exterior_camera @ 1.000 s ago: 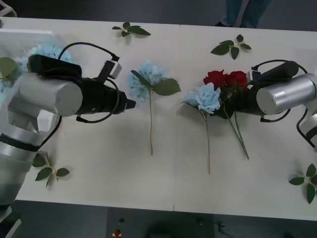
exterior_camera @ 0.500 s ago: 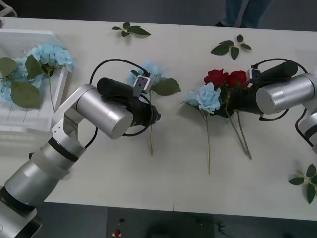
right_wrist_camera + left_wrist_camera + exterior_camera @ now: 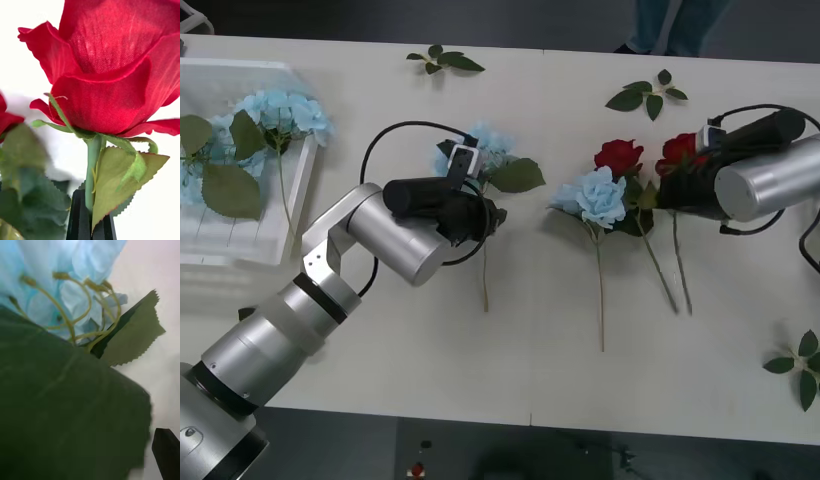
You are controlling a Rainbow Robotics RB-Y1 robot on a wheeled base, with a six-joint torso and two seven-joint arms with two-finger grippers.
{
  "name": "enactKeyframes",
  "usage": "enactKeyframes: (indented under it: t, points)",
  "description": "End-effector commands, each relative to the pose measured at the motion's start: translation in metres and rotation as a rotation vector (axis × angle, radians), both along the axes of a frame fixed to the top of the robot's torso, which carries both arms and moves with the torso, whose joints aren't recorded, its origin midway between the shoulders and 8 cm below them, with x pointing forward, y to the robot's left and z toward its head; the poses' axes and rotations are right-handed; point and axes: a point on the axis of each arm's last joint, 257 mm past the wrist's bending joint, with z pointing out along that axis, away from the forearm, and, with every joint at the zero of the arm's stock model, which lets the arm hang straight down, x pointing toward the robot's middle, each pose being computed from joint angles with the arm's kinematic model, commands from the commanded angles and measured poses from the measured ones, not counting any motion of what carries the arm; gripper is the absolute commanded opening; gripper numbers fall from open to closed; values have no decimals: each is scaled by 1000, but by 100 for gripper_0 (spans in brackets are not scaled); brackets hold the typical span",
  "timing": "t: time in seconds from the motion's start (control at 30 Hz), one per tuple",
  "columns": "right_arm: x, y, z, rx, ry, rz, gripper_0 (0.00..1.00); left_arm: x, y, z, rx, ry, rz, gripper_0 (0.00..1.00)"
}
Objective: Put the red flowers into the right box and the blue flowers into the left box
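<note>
Front view: the left gripper (image 3: 492, 213) is hovering at the stem just under a fluffy blue flower (image 3: 485, 150); two more are lying in the ribbed translucent left box (image 3: 240, 240). The right gripper (image 3: 662, 190) is pinching a red rose (image 3: 680, 148).

Right wrist view: black fingers (image 3: 80, 221) are closing on that thin green stem.

Left wrist view: one black fingertip (image 3: 167, 452) is showing beside serrated leaves; I cannot tell its state. No writing readable.

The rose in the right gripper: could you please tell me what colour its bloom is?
Deep red; the rose held by the right gripper shows best in the right wrist view.
</note>
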Motion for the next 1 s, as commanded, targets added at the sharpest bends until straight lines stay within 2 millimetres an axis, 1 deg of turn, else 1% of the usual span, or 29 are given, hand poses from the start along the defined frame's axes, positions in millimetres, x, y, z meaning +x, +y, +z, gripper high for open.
enactKeyframes:
  t: [0.03, 0.07, 0.1, 0.13, 0.17, 0.2, 0.23, 0.27, 0.3, 0.33, 0.37, 0.4, 0.43, 0.5, 0.53, 0.57, 0.63, 0.67, 0.7, 0.77, 0.8, 0.87, 0.9, 1.0]
  points:
    - [15, -32, 72, 9, -94, -37, 0, 12, -7, 21, 7, -50, -9, 91]
    - [15, -41, 82, 3, -103, -41, 0, 12, -6, 20, 12, -50, -7, 90]
    - [14, -55, 92, -17, -112, -47, 0, 12, -5, 20, 22, -55, -8, 86]
    - [14, -66, 98, -40, -119, -52, 0, 12, -5, 19, 27, -56, -8, 78]
    - [13, -83, 107, -90, -128, -47, 0, 13, -5, 18, 36, -57, -9, 70]
    - [13, -92, 111, -120, -132, -45, 0, 13, -5, 18, 38, -59, -11, 64]
    - [11, -114, 122, -188, -140, -39, 0, 13, -4, 15, 46, -56, -9, 37]
    - [10, -128, 129, -229, -144, -41, 0, 13, -3, 14, 54, -57, -9, 21]
    - [8, -142, 134, -268, -143, -44, 0, 14, -2, 12, 58, -56, -7, 7]
    - [6, -156, 140, -301, -143, -48, 0, 15, 0, 11, 64, -60, -7, 1]
    - [3, -175, 148, -346, -142, -52, 0, 16, 0, 11, 67, -65, -8, 0]
    - [2, -182, 149, -359, -141, -54, 0, 16, 1, 11, 70, -66, -8, 0]
    - [-1, -201, 154, -395, -136, -62, 0, 17, 2, 11, 75, -70, -7, 0]
    - [-3, -230, 163, -457, -139, -68, 0, 18, 5, 12, 85, -78, -4, 0]
    - [-7, -243, 164, -482, -131, -73, 0, 19, 7, 13, 94, -85, -3, 0]
    - [-9, -261, 168, -518, -131, -82, 0, 21, 10, 18, 102, -100, -1, 0]
    - [-15, -292, 169, -580, -119, -96, 0, 26, 20, 29, 112, -129, 4, 0]
    - [-17, -305, 169, -605, -119, -103, 0, 27, 23, 35, 115, -143, 2, 0]
    - [-17, -311, 170, -620, -121, -107, 0, 27, 27, 39, 118, -152, 2, 0]
    - [-21, -336, 170, -678, -124, -117, 0, 30, 38, 61, 109, -193, 5, 0]
    - [-22, -341, 170, -694, -124, -121, 0, 30, 41, 67, 103, -202, 7, 0]
    - [-25, -358, 170, -763, -120, -124, 0, 30, 57, 91, 60, -226, 22, 0]
    - [-26, -361, 170, -778, -115, -125, 0, 30, 60, 97, 47, -232, 26, 0]
    - [-28, -373, 169, -830, -101, -123, 0, 29, 93, 137, 7, -287, 55, 0]
